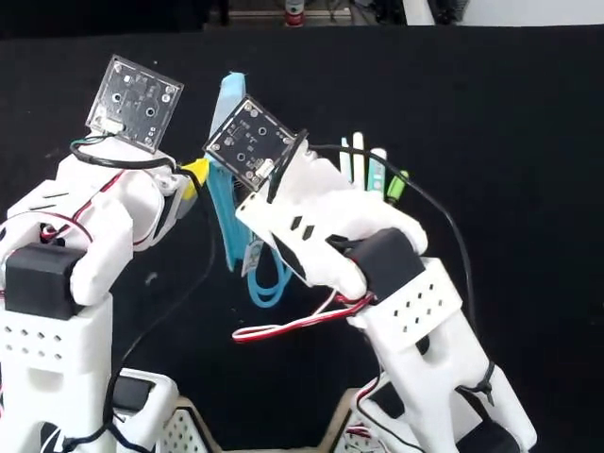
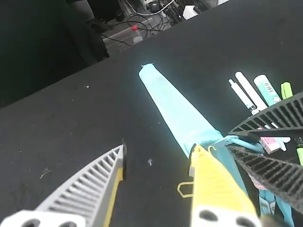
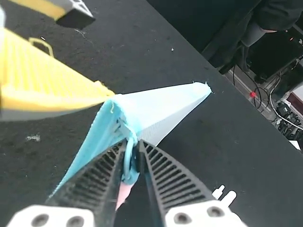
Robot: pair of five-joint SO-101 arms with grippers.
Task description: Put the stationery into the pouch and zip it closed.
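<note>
The light blue pouch (image 1: 229,113) lies lengthwise on the black table, and its near end is lifted. My right gripper (image 3: 132,144) is shut on that end, its black fingers (image 2: 270,156) pinching the pouch's (image 3: 156,111) blue edge. My left gripper (image 2: 158,151) is open; its yellow finger (image 2: 213,184) touches the pouch (image 2: 177,111) beside the black fingers, and its grey finger (image 2: 94,189) hangs over bare cloth. White pens (image 1: 357,159), a teal-marked marker (image 2: 266,90) and a green highlighter (image 1: 396,186) lie on the table beyond the right arm. Something pink (image 2: 270,144) shows under the black fingers.
A blue strap loop (image 1: 269,283) hangs from the pouch's near end. A red-capped bottle (image 1: 294,11) and cables lie past the table's far edge. Red and white wires (image 1: 293,326) trail from the right arm.
</note>
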